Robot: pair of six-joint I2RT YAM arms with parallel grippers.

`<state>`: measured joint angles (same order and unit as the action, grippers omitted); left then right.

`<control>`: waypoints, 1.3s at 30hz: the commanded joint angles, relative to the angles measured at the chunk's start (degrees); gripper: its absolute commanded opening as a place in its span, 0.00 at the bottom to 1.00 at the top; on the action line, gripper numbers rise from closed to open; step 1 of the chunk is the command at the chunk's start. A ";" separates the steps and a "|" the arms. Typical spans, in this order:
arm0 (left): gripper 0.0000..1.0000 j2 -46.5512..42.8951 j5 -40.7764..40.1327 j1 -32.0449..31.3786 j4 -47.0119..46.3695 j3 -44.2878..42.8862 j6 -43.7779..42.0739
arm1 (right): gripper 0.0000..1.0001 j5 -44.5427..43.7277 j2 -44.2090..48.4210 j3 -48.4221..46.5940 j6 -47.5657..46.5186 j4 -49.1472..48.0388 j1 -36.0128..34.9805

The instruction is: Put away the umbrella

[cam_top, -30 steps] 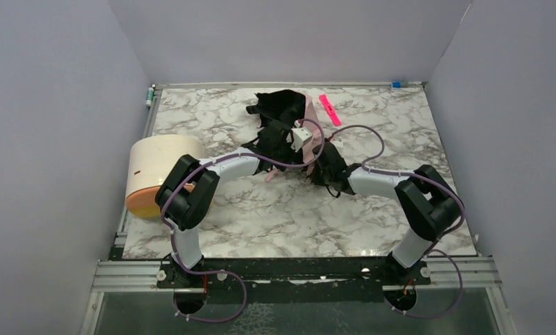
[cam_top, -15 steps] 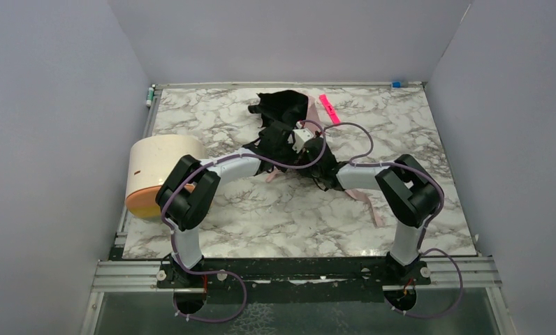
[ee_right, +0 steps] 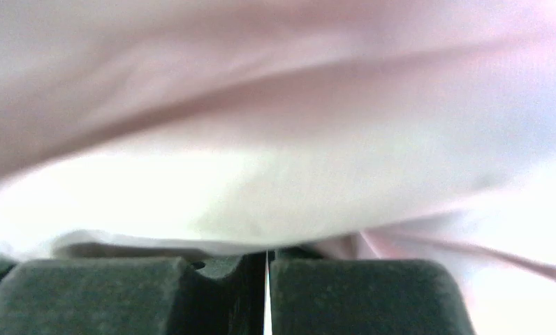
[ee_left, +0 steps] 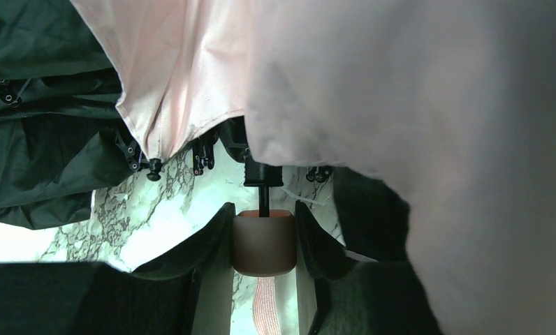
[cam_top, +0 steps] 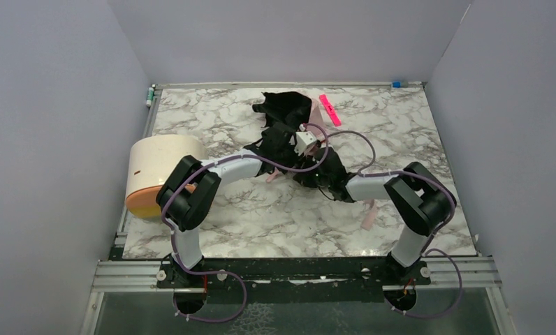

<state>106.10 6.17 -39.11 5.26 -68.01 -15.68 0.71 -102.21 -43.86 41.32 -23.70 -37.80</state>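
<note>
At back centre of marbled tabletop (cam_top: 261, 216), pale pink fabric folding umbrella with black lining (cam_top: 286, 112) is seen loose, canopy crumpled, not yet bundled. Small pink handle (ee_left: 263, 248) is clamped by partly closed left gripper (ee_left: 262, 227). Right gripper (ee_right: 267, 269) is closed beneath pink fabric; whether fabric is pinched cannot be told. Most of task judged undone.

I see the umbrella (cam_top: 283, 112) as pale pink fabric with a black lining; its handle (ee_left: 263, 243) reads dusty pink from the left wrist. The worktop (cam_top: 261, 216) is white marble veined grey. A bright pink strip (cam_top: 330, 109) shows near the far edge, and a cream cylinder (cam_top: 160, 162) with an orange end at the left edge.
</note>
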 commanded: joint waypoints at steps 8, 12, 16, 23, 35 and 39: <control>0.00 -0.06 -0.50 -0.88 -3.02 4.39 -5.98 | 0.24 5.72 29.51 13.68 -3.66 18.17 -0.21; 0.00 -2.05 1.13 -0.88 -4.97 7.91 -11.06 | 0.34 0.66 43.26 12.95 -3.55 32.72 -0.25; 0.00 -4.04 5.84 -0.88 -4.99 11.19 -17.03 | 0.38 -11.54 50.71 7.19 -3.76 48.34 -0.13; 0.00 -5.19 7.65 -0.88 -1.70 14.14 -27.03 | 0.51 -17.21 44.65 -0.38 -10.29 58.08 1.88; 0.00 -5.19 11.76 4.93 3.56 12.87 -40.54 | 0.63 1.65 44.20 6.08 -16.62 50.03 3.41; 0.00 -4.80 12.59 5.48 4.41 12.39 -44.55 | 0.63 4.46 42.00 7.71 -15.38 47.62 4.48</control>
<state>99.77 16.01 -34.54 2.81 -55.02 -53.32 -0.60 -58.50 -37.69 26.44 27.88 -34.41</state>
